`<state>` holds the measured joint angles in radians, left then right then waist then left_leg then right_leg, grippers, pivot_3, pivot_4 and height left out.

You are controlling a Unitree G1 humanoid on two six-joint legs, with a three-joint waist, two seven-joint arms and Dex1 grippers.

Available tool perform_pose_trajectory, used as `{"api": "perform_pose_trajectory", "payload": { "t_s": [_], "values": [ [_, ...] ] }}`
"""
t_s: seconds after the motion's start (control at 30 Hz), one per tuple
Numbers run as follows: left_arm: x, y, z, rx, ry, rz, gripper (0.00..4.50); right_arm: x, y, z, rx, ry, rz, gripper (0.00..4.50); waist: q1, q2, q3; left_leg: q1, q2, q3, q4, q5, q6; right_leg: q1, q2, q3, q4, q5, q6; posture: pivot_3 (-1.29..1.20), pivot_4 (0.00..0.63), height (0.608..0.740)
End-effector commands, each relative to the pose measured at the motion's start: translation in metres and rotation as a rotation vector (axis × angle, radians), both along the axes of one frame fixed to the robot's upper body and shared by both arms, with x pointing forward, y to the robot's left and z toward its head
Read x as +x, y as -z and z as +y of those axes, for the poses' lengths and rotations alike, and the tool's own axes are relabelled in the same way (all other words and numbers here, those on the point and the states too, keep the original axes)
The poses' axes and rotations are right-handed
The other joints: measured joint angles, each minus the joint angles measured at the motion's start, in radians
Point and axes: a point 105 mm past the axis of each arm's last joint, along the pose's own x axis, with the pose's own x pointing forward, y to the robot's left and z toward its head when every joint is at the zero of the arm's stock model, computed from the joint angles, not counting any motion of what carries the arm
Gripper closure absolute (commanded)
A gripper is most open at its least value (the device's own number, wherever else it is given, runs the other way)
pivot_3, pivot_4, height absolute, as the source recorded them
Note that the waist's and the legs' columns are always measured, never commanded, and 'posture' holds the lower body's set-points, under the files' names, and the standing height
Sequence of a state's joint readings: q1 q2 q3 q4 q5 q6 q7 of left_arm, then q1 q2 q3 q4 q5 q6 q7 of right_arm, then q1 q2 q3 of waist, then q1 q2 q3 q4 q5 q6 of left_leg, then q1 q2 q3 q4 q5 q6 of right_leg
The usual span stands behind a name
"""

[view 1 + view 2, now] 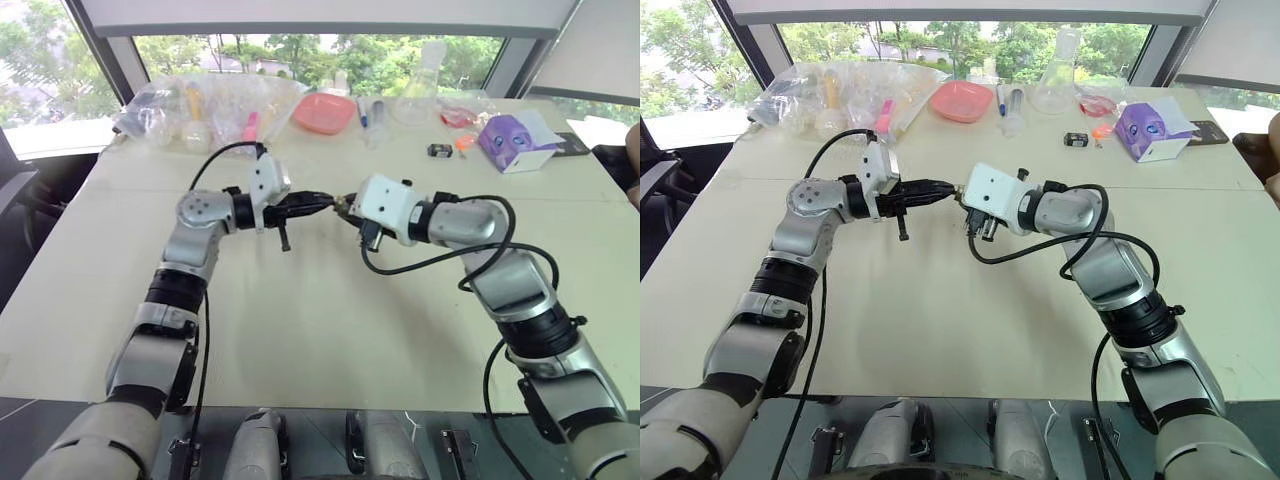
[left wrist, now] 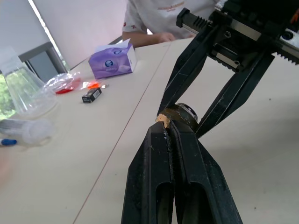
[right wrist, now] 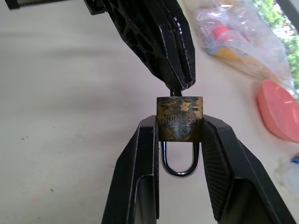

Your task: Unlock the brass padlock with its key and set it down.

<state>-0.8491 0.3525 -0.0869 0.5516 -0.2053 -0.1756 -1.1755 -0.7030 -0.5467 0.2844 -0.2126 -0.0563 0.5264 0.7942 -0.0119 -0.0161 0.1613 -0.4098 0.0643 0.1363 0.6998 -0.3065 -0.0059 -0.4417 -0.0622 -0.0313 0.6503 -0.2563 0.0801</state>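
Observation:
Both grippers meet in mid-air over the middle of the beige table (image 1: 300, 330). My right gripper (image 3: 179, 122) is shut on the brass padlock (image 3: 180, 119), clamping its tarnished body by both sides. The silvery shackle (image 3: 180, 169) hangs between the two fingers with both legs in the body. My left gripper (image 1: 326, 203) comes in level from the left, shut on the key (image 3: 176, 92). Just a dark stub of the key shows where it meets the padlock's face. In the left wrist view the padlock (image 2: 183, 113) sits just past my closed left fingertips.
Along the far edge stand clear plastic bags (image 1: 200, 110), a pink tray (image 1: 323, 112), a glass flask (image 1: 420, 95), a small black-and-white box (image 1: 439, 151) and a purple tissue box (image 1: 515, 142). A person (image 2: 159, 18) sits at the table's far right.

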Motion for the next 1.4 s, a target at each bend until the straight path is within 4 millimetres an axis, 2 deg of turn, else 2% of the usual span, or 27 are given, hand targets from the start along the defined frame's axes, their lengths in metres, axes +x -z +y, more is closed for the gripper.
{"api": "perform_pose_trajectory", "payload": {
  "t_s": [0.03, 0.2, 0.27, 0.33, 0.43, 0.53, 0.73, 1.27, 1.37, 1.4],
  "values": [
    [-0.001, -0.005, 0.0, 0.026, 0.007, -0.088, 4.47, -0.006, -0.032, 0.004, 0.084, -0.023, -0.062, 3.84, 0.001, 0.0, 0.0, 0.0, 0.0, 0.0, 0.0, 0.0, 0.0, 0.0, 0.0, 0.0, 0.0, 0.0, 0.0, 0.0, 0.15, 0.733],
    [-0.006, -0.001, -0.002, 0.081, 0.046, -0.148, 4.47, -0.004, -0.03, 0.001, 0.081, -0.016, -0.043, 3.84, 0.001, 0.0, 0.0, 0.0, 0.0, 0.0, 0.0, 0.0, 0.0, 0.0, 0.0, 0.0, 0.0, 0.0, 0.0, 0.0, 0.15, 0.733],
    [0.001, 0.01, 0.004, 0.116, 0.023, 0.031, 4.47, -0.004, -0.031, 0.001, 0.062, -0.014, -0.065, 3.84, 0.001, 0.0, 0.0, 0.0, 0.0, 0.0, 0.0, 0.0, 0.0, 0.0, 0.0, 0.0, 0.0, 0.0, 0.0, 0.0, 0.15, 0.733],
    [0.013, -0.004, 0.013, -0.034, -0.024, 0.28, 4.47, -0.001, -0.032, 0.0, -0.011, -0.013, -0.138, 3.84, 0.002, 0.0, 0.0, 0.0, 0.0, 0.0, 0.0, 0.0, 0.0, 0.0, 0.0, 0.0, 0.0, 0.0, 0.0, 0.0, 0.15, 0.733],
    [0.014, -0.03, 0.021, -0.182, 0.02, 0.471, 3.57, 0.001, -0.03, -0.001, -0.106, -0.018, -0.237, 3.84, -0.004, 0.0, 0.0, -0.001, 0.0, 0.0, 0.0, -0.001, 0.001, 0.0, 0.0, 0.0, 0.0, 0.0, 0.0, 0.0, 0.15, 0.733],
    [0.012, -0.044, 0.026, -0.215, 0.041, 0.536, 2.19, 0.003, -0.033, -0.001, -0.13, -0.02, -0.298, 3.84, -0.009, 0.0, 0.0, -0.001, 0.0, -0.002, -0.001, 0.0, 0.001, -0.001, 0.001, 0.0, 0.0, -0.001, 0.001, 0.0, 0.15, 0.733],
    [0.005, -0.052, 0.023, -0.227, 0.1, 0.562, 2.19, 0.006, -0.037, 0.002, -0.146, -0.022, -0.358, 3.84, -0.001, 0.0, 0.0, -0.001, 0.0, -0.001, 0.0, 0.0, 0.0, 0.0, 0.0, 0.0, 0.0, -0.001, 0.001, 0.0, 0.15, 0.733],
    [0.022, -0.032, -0.01, -0.191, 0.074, 0.566, 2.19, 0.001, -0.041, 0.007, -0.148, -0.032, -0.391, 3.84, -0.002, 0.0, 0.0, -0.001, 0.0, 0.0, 0.0, 0.0, 0.0, 0.0, 0.0, 0.0, 0.0, -0.001, 0.001, 0.0, 0.15, 0.733],
    [0.021, -0.029, -0.014, -0.171, 0.087, 0.57, 2.99, -0.001, -0.042, 0.008, -0.146, -0.033, -0.393, 3.84, -0.002, 0.0, 0.0, -0.001, 0.0, 0.0, 0.0, 0.0, 0.0, 0.0, 0.0, 0.0, 0.0, -0.001, 0.001, 0.0, 0.15, 0.733],
    [0.021, -0.027, -0.015, -0.162, 0.091, 0.571, 3.49, -0.001, -0.042, 0.008, -0.145, -0.032, -0.393, 3.84, -0.001, 0.0, 0.0, -0.001, 0.0, 0.0, 0.0, 0.0, 0.0, 0.0, 0.0, 0.0, 0.0, -0.001, 0.001, 0.0, 0.15, 0.733]
  ]
}}
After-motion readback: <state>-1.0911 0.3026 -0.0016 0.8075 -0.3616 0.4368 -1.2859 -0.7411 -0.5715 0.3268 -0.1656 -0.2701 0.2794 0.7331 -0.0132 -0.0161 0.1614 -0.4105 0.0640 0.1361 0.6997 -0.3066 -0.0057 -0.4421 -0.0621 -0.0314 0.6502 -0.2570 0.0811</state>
